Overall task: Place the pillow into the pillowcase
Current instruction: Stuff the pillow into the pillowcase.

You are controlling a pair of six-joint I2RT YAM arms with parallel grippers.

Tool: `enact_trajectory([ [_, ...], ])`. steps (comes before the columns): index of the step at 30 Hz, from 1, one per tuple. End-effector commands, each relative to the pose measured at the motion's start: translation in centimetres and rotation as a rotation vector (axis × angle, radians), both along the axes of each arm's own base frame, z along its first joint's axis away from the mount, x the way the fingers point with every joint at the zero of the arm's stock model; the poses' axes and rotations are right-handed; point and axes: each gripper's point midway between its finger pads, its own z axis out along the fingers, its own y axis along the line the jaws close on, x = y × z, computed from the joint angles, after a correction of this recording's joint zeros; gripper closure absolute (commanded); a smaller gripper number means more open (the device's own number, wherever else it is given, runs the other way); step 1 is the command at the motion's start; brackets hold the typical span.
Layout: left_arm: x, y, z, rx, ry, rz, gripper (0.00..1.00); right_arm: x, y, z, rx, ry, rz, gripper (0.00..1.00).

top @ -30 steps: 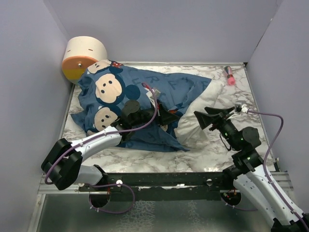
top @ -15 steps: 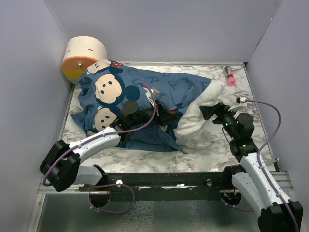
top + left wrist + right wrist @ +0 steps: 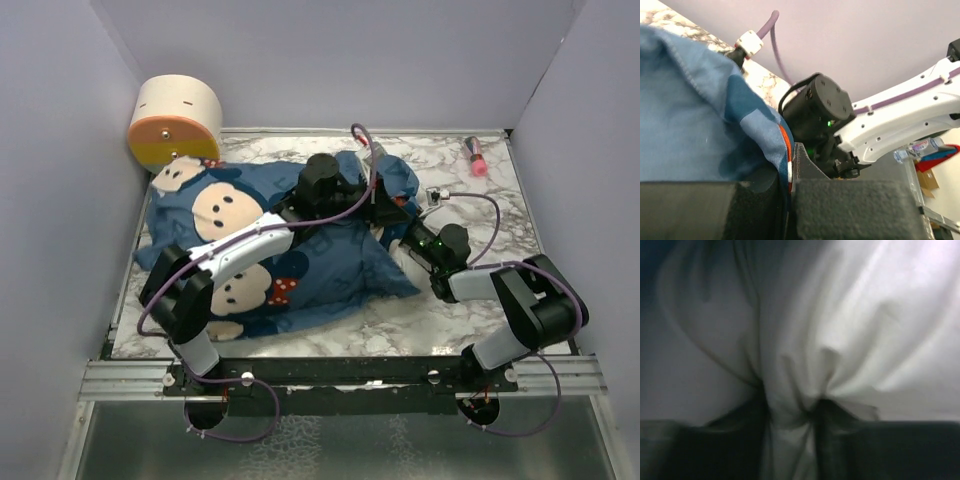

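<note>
The pillowcase lies puffy across the tabletop, and its mouse faces look up. It reaches from the left side to past the middle.

The left arm goes over the pillowcase to its far right end. There the left hand is closed tight. In the left wrist view a fold of blue cloth with an orange stripe is squeezed between its two black pads.

The right arm is held above the tabletop. It points left at the right edge of the pillowcase, just beside the left hand. The right hand pinches a bunch of white cloth between its dark fingers. That white cloth is the pillow. It fills the right wrist view. From above the blue cloth hides most of the pillow, so it seems to be partly inside the pillowcase.

A round tub sits in the far left corner, touching the pillowcase. A pink thing lies at the far right, well apart from the rest.
</note>
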Motion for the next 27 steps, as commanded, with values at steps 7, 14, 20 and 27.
enact_trajectory([
  [7,-0.7,-7.7,9.7,-0.189,-0.108,-0.302,1.0,-5.8,3.5,9.9,0.313,-0.23,0.195,0.98],
  [14,5.6,-9.3,15.2,-0.262,-0.098,-0.176,1.0,-4.4,-0.4,14.0,0.31,-0.283,-0.042,0.99],
  [20,12.3,-8.4,20.3,-0.457,-0.033,0.03,1.0,-2.6,-8.4,16.8,0.353,-0.304,-0.388,0.99],
  [27,11.0,-9.8,19.4,-0.44,-0.004,0.013,1.0,-3.9,-10.6,18.0,0.277,-0.375,-0.456,0.99],
])
